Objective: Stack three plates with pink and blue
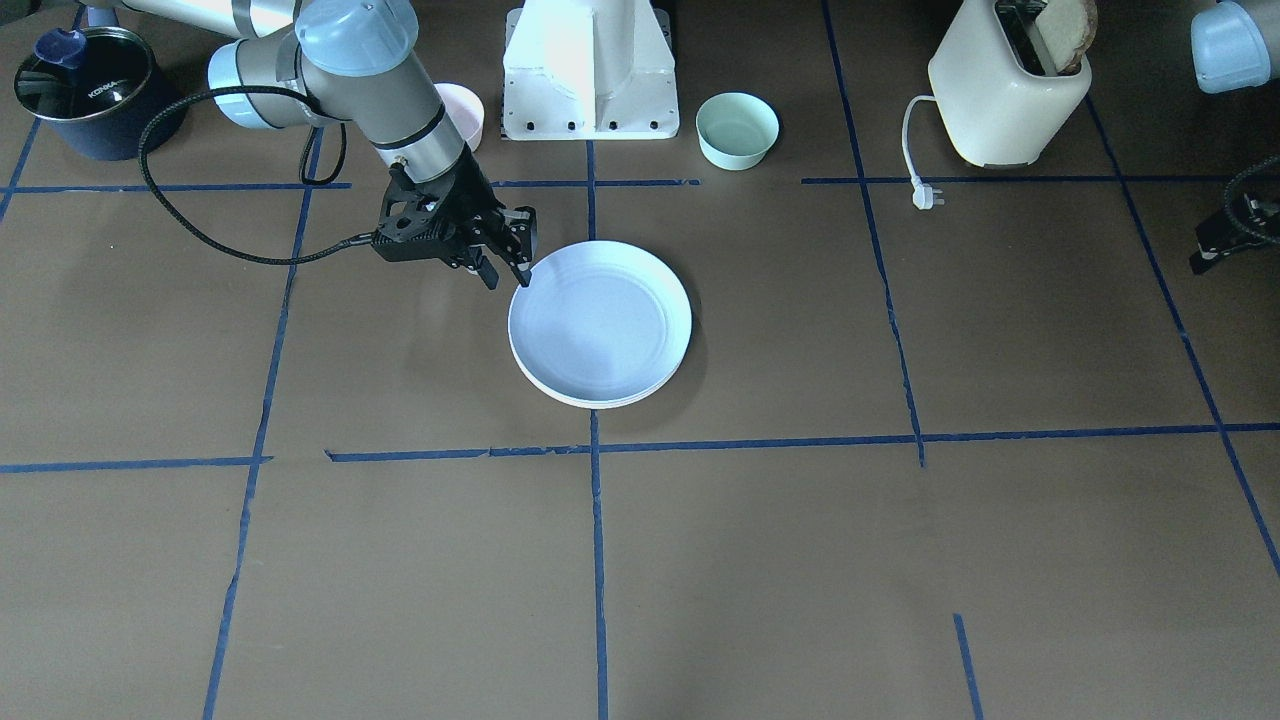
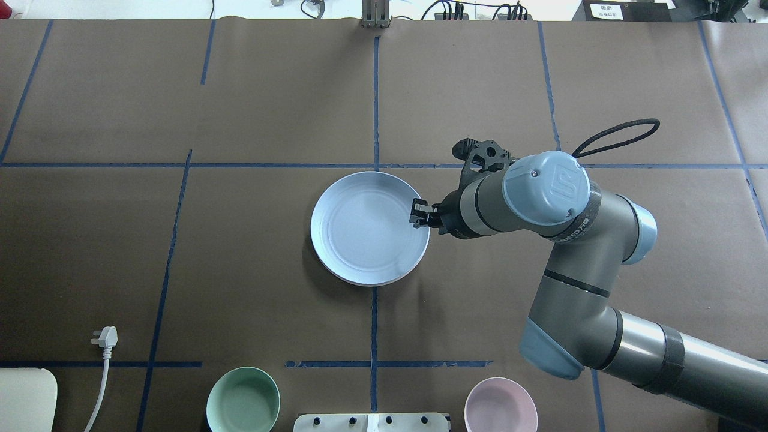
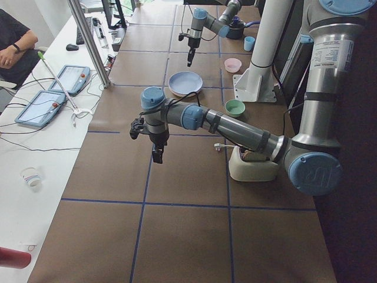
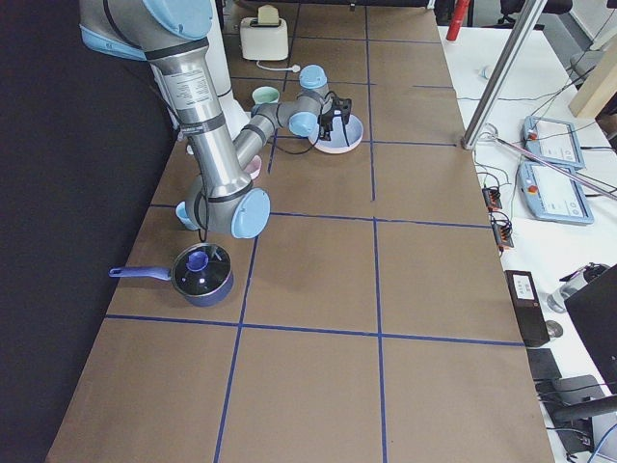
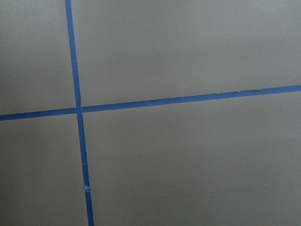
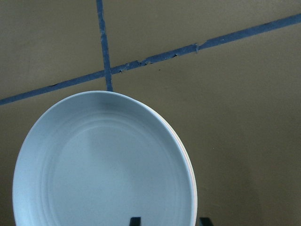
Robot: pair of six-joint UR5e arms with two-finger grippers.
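Beneath the blue plate [image 1: 600, 320] I make out only a thin pale rim [image 1: 592, 404] of what lies under it, the left pincer [image 1: 1210, 255] is cut off at the view's edge, and the right arm [image 1: 400, 90] half hides the pink bowl [image 1: 470, 115].

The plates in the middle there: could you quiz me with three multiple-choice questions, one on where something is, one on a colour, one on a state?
1. The mint-green bowl sits:
A) on the plates
B) beside the robot's base
C) in a gripper

2. The top plate is:
A) pale blue
B) red
C) black

3. The right gripper is:
A) shut on a spoon
B) off the table
C) open at the top plate's rim

Answers:
1. B, it stands on the table next to the white base.
2. A, every view with the plate in it shows a pale blue face.
3. C, its wrist camera shows two fingertips apart, with the rim between them.
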